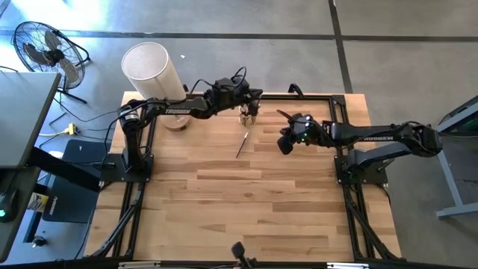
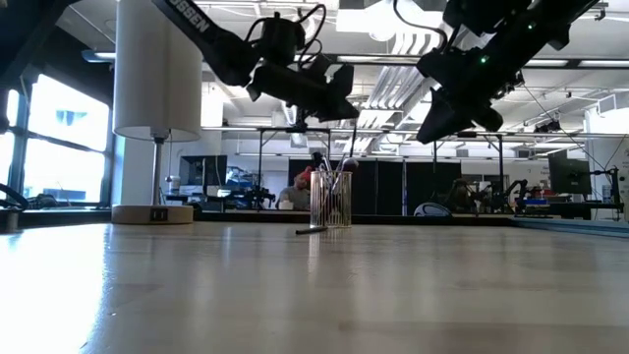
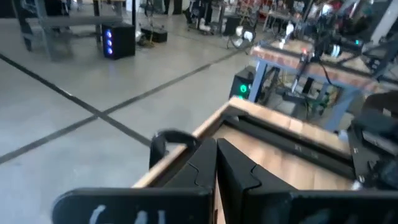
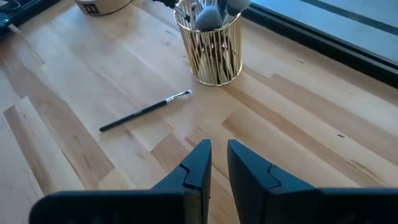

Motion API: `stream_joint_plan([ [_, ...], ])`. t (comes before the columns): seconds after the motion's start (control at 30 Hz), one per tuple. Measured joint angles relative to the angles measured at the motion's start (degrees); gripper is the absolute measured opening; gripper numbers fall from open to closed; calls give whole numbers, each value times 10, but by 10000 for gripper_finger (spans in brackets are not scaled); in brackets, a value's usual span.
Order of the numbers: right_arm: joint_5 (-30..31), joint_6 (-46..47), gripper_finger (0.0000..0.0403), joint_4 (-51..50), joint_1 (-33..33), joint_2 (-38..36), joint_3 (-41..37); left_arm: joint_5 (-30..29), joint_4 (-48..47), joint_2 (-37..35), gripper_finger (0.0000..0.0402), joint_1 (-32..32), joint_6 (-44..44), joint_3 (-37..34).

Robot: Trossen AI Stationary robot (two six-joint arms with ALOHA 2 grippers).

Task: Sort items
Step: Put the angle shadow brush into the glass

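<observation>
Fingers of the right gripper stand slightly apart and grasp nothing; fingers of the left gripper are pressed together on a thin brush.

The left gripper hangs above the gold wire cup near the far edge of the wooden surface. The cup holds a cluster of makeup brushes standing bristles up. One dark-handled brush lies flat on the surface just beside the cup, its light bristle tip pointing toward the cup; the high view shows this lone brush between the two arms. The right gripper hovers off the surface near the lone brush, to its right. A large white cylinder stands near the far left corner.
</observation>
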Motion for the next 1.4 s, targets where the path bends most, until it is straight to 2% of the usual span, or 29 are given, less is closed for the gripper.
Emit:
stream_joint_plan([
  [0.23,-1,11,44,3,-7,0,0,-32,-51,0,0,2,-3,-8],
  [0.53,14,13,46,4,-7,0,0,-45,-127,0,6,2,-3,-9],
  [0.67,25,13,42,4,-7,0,0,-42,-138,0,34,2,-3,-9],
  [0.97,23,13,39,4,-7,0,0,-32,-154,0,135,1,-3,-6],
  [1.07,15,13,40,4,-7,0,0,-28,-194,-1,154,1,-3,21],
  [1.13,5,13,42,4,-7,0,0,-21,-255,-14,157,1,-3,50],
  [1.27,-23,13,43,-5,-7,0,0,-18,-375,-22,152,-19,-6,129],
  [1.4,-75,13,38,-41,-7,0,0,-30,-503,-19,137,-53,-53,205],
])
